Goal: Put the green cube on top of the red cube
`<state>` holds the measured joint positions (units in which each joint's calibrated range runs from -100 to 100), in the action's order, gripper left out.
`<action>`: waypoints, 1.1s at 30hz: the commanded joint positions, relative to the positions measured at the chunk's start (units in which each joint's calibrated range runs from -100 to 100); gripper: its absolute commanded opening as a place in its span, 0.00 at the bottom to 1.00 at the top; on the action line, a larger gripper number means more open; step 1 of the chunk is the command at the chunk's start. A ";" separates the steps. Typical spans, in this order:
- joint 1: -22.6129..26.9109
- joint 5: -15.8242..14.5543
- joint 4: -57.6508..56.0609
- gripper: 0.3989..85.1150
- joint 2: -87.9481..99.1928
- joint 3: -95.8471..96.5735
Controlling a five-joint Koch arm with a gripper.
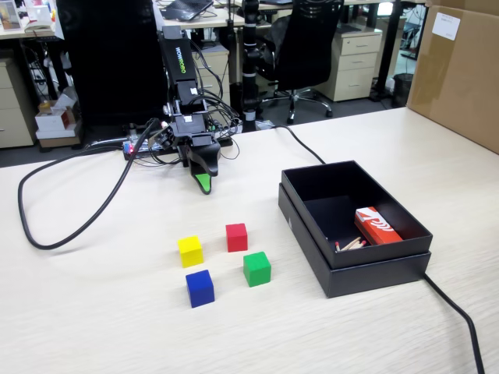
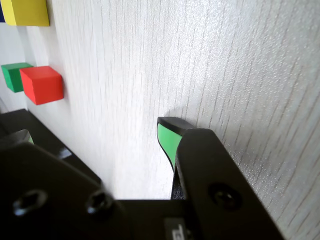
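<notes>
The counter (image 1: 93,312) carried a black box (image 1: 366,269) toward its right edge. The arm's jaws (image 1: 203,184) hung empty near the far edge; they were parted. Mid-counter, the red cube (image 1: 236,237) sat beside the green cube (image 1: 256,269), apart.

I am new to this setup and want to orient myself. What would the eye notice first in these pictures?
Four small coloured cubes sit close together on the pale wooden table in the fixed view: the yellow cube, the red cube, the blue cube and the green cube. Behind them the black arm's gripper with its green tip hangs near the table, holding nothing. To the right stands an open black box with a red-orange carton inside.
</notes>
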<state>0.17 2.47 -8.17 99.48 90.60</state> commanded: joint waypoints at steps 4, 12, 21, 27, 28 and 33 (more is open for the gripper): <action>0.10 0.20 -0.95 0.57 -0.51 2.33; -0.05 0.10 -1.64 0.57 -1.09 0.52; -0.10 -1.90 -16.32 0.56 -1.09 -12.08; 0.78 -3.57 -26.52 0.55 -2.24 -23.78; 1.22 -3.76 -28.42 0.55 -3.61 -26.14; 2.69 -5.27 -39.30 0.55 -18.64 -46.08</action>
<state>2.42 -2.08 -42.93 87.06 54.54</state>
